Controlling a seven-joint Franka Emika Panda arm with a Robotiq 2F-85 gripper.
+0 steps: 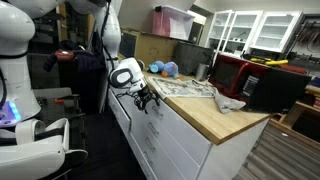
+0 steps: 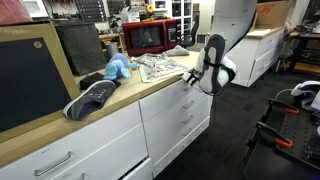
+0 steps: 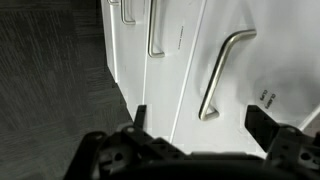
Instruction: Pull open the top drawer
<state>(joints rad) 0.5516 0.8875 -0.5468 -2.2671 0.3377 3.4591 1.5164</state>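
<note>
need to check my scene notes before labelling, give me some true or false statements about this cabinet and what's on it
1. The hand is open, with nothing between its fingers. True.
2. A blue soft toy lies on the wooden countertop. True.
3. The microwave on the counter is green. False: it is red.
4. The drawer fronts are black with round knobs. False: they are white with metal bar handles.
</note>
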